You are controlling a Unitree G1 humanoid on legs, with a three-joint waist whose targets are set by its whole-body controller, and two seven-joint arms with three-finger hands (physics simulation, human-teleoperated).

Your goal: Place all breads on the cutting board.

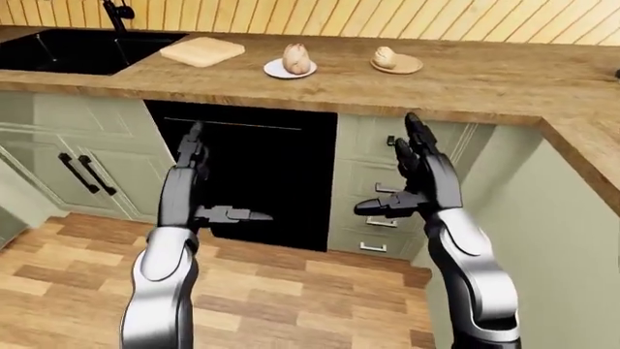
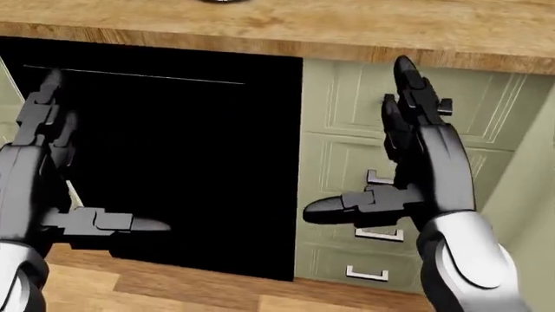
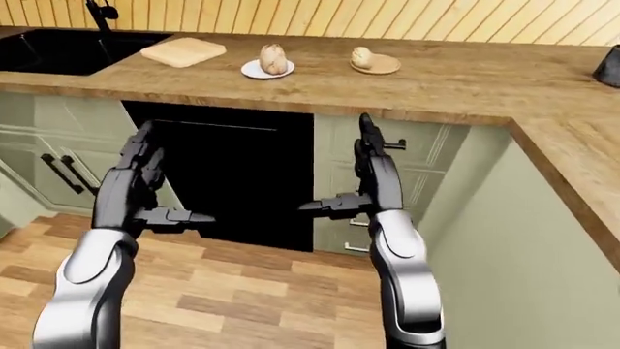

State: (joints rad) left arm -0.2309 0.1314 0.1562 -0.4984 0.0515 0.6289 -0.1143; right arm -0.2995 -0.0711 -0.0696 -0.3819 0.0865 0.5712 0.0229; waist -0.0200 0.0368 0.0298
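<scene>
Nearest the cameras, the left robot hand (image 1: 198, 189) and the right robot hand (image 1: 412, 182) are both raised with fingers spread wide and thumbs pointing inward, holding nothing. Beyond them stand a black appliance front (image 1: 256, 174) and green drawers (image 2: 373, 162) under the wooden countertop (image 1: 465, 80). Farther up on the countertop, well apart from both hands, one bread (image 1: 296, 58) sits on a white plate (image 1: 278, 70), another bread (image 1: 386, 57) on a tan plate (image 1: 407, 67). The cutting board (image 1: 203, 51) lies left of them, beside the black sink (image 1: 67, 51).
</scene>
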